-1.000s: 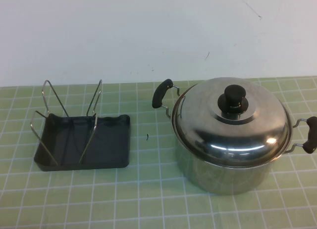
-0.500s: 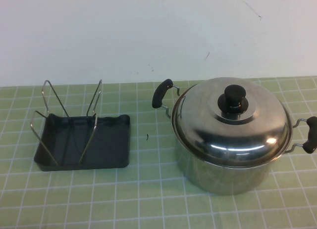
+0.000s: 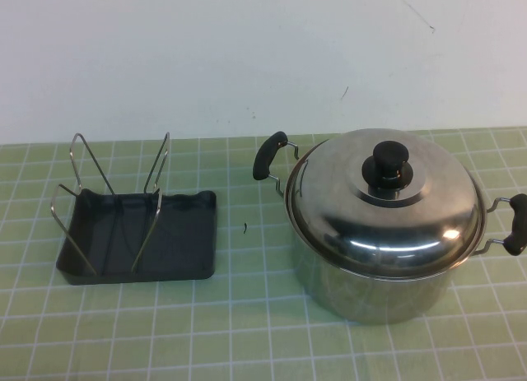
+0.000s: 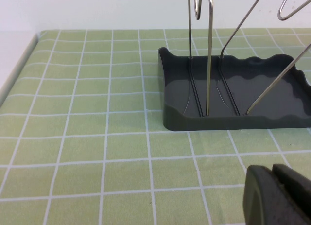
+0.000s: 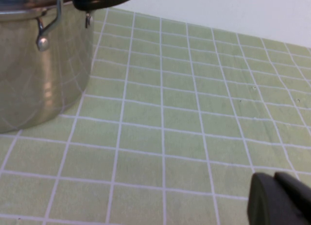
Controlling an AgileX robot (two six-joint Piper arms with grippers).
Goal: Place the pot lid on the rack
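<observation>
The shiny domed pot lid [image 3: 383, 204] with its black knob [image 3: 389, 166] sits on the steel pot [image 3: 375, 286] at the right of the high view. The rack [image 3: 140, 237], a black tray with bent wire loops, stands at the left and also shows in the left wrist view [image 4: 233, 96]. Neither arm shows in the high view. My left gripper [image 4: 273, 192] is shut and empty, low over the mat a little short of the rack. My right gripper [image 5: 275, 198] is shut and empty, low over the mat beside the pot [image 5: 41, 64].
The green tiled mat [image 3: 247, 315] covers the table, with a white wall behind. The pot's black handles [image 3: 270, 155] stick out to either side. The mat's edge shows in the left wrist view [image 4: 19, 64].
</observation>
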